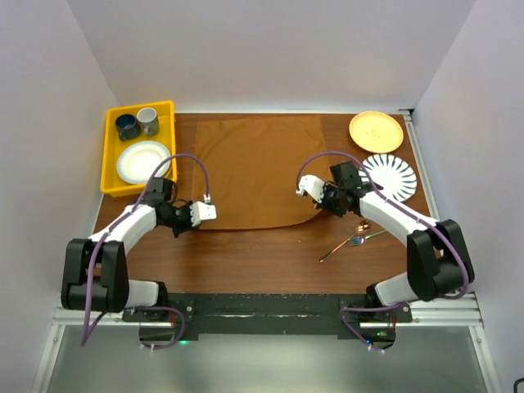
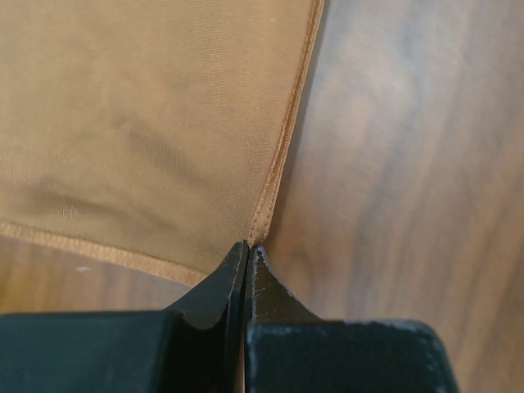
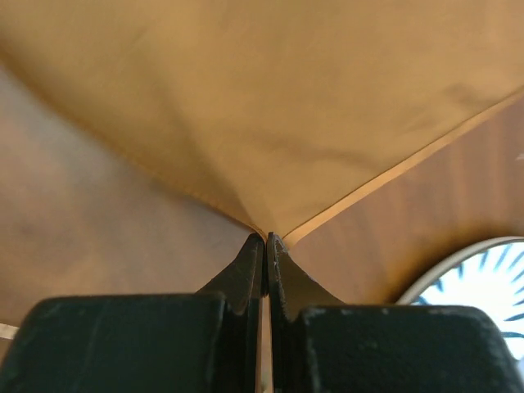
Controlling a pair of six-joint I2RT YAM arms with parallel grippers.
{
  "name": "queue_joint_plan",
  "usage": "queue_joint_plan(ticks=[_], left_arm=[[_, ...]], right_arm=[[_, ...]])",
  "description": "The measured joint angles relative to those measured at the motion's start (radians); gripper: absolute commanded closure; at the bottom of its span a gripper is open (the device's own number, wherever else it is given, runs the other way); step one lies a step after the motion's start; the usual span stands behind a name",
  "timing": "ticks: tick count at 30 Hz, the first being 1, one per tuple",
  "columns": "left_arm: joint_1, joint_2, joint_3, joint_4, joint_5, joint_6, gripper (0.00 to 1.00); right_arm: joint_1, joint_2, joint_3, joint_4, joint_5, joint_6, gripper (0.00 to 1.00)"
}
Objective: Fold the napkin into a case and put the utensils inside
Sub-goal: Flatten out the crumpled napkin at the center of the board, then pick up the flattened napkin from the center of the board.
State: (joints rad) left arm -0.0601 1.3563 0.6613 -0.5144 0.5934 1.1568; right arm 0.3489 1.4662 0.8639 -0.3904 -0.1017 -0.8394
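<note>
Top external view: napkin (image 1: pixel 254 168) spread flat, both near corners pinched, no fold made.
The rust-brown napkin lies open across the middle of the counter (image 1: pixel 262 262). The left jaws are closed tight on its near-left corner and the right jaws on its near-right corner, which tents up off the wood in the right wrist view. No case exists yet. The utensils (image 1: pixel 354 240) lie loose beside the right arm, apart from the cloth, so all the folding and the loading remain.
</note>
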Motion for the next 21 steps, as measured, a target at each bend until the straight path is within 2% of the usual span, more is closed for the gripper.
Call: queue_joint_plan(ticks=[1,2,4,5,9,13,16,19,21], left_arm=[[0.0,-0.013,-0.006,-0.021,-0.003,0.021,0.92],[0.0,-0.035,-0.016,-0.05,-0.006,0.048,0.86],[0.0,-0.092,-0.04,-0.106,-0.014,0.102,0.62],[0.0,-0.121,-0.05,-0.133,-0.019,0.127,0.6],[0.0,-0.209,-0.051,-0.259,-0.026,0.192,0.56],[0.0,-0.206,0.045,-0.342,-0.003,0.177,0.53],[0.0,-0.169,0.117,-0.285,0.025,0.074,0.55],[0.0,-0.094,0.159,-0.177,0.023,-0.053,0.57],[-0.002,-0.024,0.188,-0.106,0.008,-0.132,0.58]], right_arm=[[0.001,-0.014,-0.01,-0.029,-0.01,-0.011,0.8],[0.003,-0.038,-0.022,-0.063,-0.024,-0.027,0.49],[0.008,-0.083,-0.032,-0.118,-0.048,-0.042,0.17],[0.011,-0.113,-0.036,-0.148,-0.058,-0.054,0.08],[0.02,-0.203,-0.024,-0.258,-0.106,-0.075,0.07],[0.021,-0.203,0.077,-0.365,-0.145,-0.042,0.11],[0.022,-0.15,0.169,-0.364,-0.15,0.031,0.18],[0.022,-0.031,0.263,-0.346,-0.137,0.101,0.26],[0.022,0.086,0.325,-0.323,-0.119,0.143,0.28]])
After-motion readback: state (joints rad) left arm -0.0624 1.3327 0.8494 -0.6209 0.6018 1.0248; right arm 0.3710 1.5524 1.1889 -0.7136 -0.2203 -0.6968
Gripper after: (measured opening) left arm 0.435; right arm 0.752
